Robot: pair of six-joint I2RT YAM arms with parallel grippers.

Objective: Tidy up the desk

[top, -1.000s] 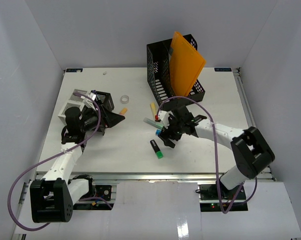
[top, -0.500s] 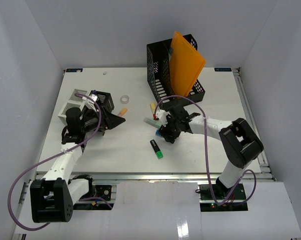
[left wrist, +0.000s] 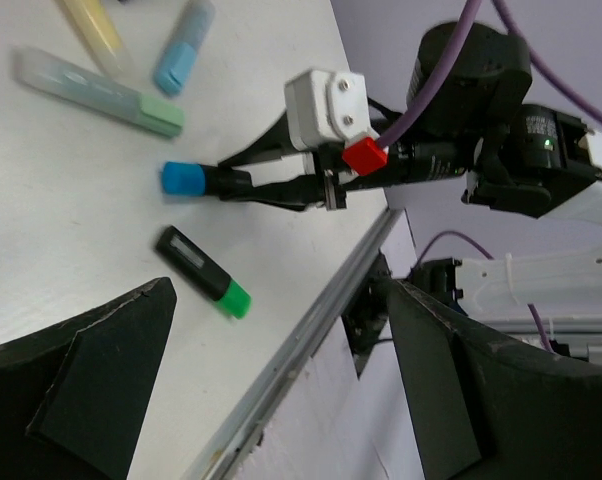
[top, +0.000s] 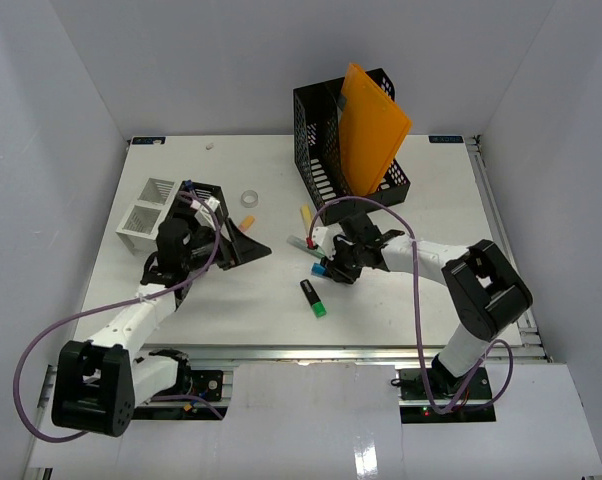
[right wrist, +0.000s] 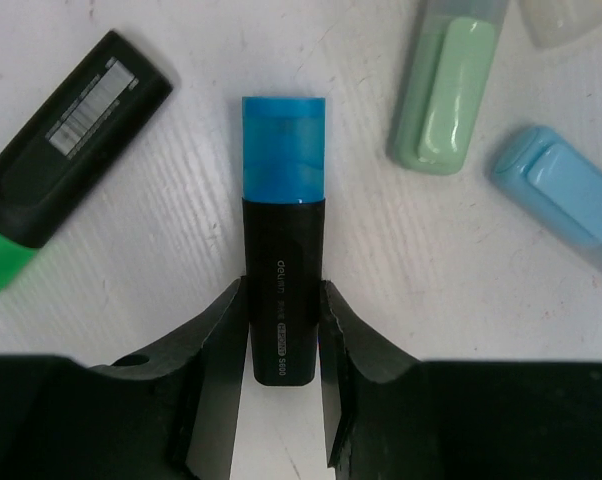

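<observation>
Large white flat desk (top: 441, 210) spans the whole workspace ahead of both arm bases, with a metal rail on its near edge. Judgement: rigid, fixed, smooth top, nothing on it to grab. The loose items are what get moved, and they probably slide easily on that surface.

Right pincer (right wrist: 283, 300) is closed around the barrel of a blue-capped black highlighter (right wrist: 284, 230). Both fingers touch the barrel and the pen lies flat on the desk. Likely light, stiff, slick plastic. The hold sits behind the cap, near mid-barrel, which looks fine. Risk: the pen pivots if the squeeze is weak.

Left pincer (left wrist: 281, 300) is spread wide, holding nothing, above the desk left of the pen cluster.

Nearby: green-capped black highlighter (right wrist: 66, 200) just beside, not touching; pale green marker (right wrist: 446, 100) and light blue marker (right wrist: 561, 190) near. Black mesh file holder (top: 321, 150) with orange folder (top: 373, 125) at the back. White slotted organizer box (top: 146, 207) far left, a plausible pen destination.
</observation>
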